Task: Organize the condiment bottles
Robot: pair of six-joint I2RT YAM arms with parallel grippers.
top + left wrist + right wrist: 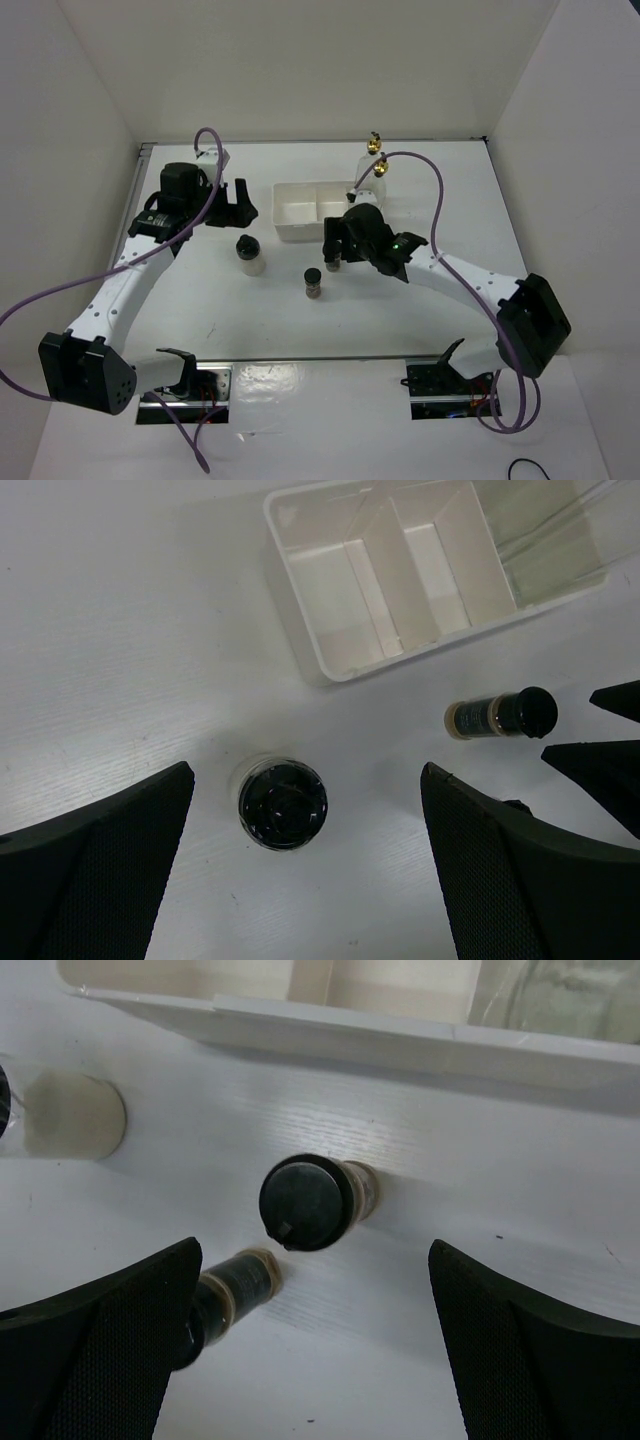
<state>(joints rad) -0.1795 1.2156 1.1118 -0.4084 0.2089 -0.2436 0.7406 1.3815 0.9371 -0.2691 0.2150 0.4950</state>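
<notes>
1. L gripper [307,772]: fingers spread wide, holding nothing, above the table [120,630].
2. Whitish jar [283,802] stands upright directly below it, btwn the fingers, touching neither.
3. Tray [300,630] lies ahead of L gripper, w/ a tall clear bottle [540,540] in its end compartment.
4. R gripper [315,1250]: also wide apart, nothing gripped.
5. Small dark jar [308,1202] sits just ahead of it, centred btwn the fingers, apart from both.
6. 2nd small dark jar [240,1282] is beside R gripper's finger on the whitish-jar side, partly hidden by it; contact can't tell.
7. 2nd tall bottle [373,143]: gold top shows beyond R gripper, at the tray's far end.
</notes>
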